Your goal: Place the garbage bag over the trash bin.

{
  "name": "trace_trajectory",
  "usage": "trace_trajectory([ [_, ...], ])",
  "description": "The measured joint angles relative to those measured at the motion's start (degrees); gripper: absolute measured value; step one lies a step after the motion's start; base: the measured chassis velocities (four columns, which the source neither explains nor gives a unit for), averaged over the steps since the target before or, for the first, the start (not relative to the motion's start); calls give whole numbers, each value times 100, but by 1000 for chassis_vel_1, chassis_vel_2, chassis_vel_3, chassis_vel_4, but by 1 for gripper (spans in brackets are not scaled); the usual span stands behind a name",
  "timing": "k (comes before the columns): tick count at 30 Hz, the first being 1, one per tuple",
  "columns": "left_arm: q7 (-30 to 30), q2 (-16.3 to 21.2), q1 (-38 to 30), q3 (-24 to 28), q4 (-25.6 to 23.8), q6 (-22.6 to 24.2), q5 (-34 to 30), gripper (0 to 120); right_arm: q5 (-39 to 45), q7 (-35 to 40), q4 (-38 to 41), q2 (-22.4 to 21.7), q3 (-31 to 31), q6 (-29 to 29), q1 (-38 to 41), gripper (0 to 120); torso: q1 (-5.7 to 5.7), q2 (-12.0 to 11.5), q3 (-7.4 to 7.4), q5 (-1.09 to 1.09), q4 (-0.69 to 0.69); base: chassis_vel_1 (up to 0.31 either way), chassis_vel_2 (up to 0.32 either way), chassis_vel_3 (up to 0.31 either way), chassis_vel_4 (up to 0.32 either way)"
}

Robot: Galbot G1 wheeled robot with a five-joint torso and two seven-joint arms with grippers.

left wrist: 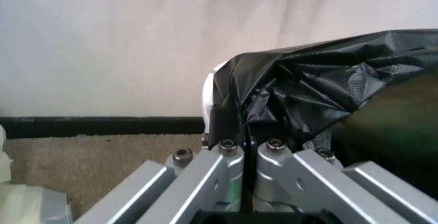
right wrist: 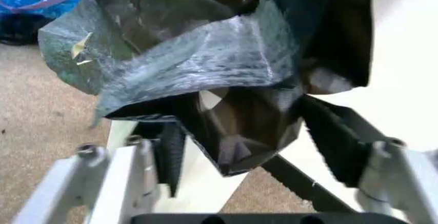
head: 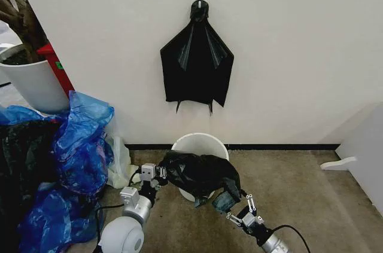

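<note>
The trash bin (head: 201, 143) is a small white bucket standing on the carpet against the wall. The glossy black garbage bag (head: 200, 173) lies crumpled over its near rim and front side. My left gripper (head: 157, 174) is at the bag's left edge. In the left wrist view this gripper (left wrist: 241, 127) is shut on a fold of the garbage bag (left wrist: 329, 85), beside the white bin rim (left wrist: 208, 98). My right gripper (head: 231, 201) is at the bag's lower right corner. In the right wrist view it (right wrist: 253, 149) stands open, a loose flap of the bag (right wrist: 205, 65) hanging between its fingers (right wrist: 170, 155).
A fan-shaped black bunch (head: 197, 58) hangs from a wall hook above the bin. Bright blue bags (head: 81, 142) and a dark heap lie at the left, behind them a white planter pot (head: 31, 82). A white panel (head: 362, 145) stands at the right.
</note>
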Motion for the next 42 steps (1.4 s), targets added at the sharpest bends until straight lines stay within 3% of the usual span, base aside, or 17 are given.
trace_trajectory([
  [15, 14, 45, -4, 10, 4, -7, -14, 0, 1044, 7, 332, -28, 4, -22, -162, 0, 0, 0, 0, 0, 1, 0, 0, 0, 0],
  [20, 3, 114, -26, -34, -53, -8, -70, 0, 1553, 14, 829, -102, 62, -36, -359, 0, 0, 0, 0, -1, 0, 0, 0, 0, 0],
  [30, -117, 207, 5, -101, -291, 129, -131, 0, 2116, 37, 1854, -358, 116, -623, -737, 0, 0, 0, 0, -1, 1, 0, 0, 0, 0],
  [36, -46, 334, 235, -168, -512, 241, -113, 0, 2111, -98, 1819, -243, 20, -662, -920, 0, 0, 0, -1, 1, 1, 0, 0, 0, 0],
  [42, 57, 395, 59, -230, 41, 194, 127, 0, 2029, -142, 1286, -13, -9, -718, -731, 0, 0, 0, 0, -1, 1, 0, 0, 0, 0],
])
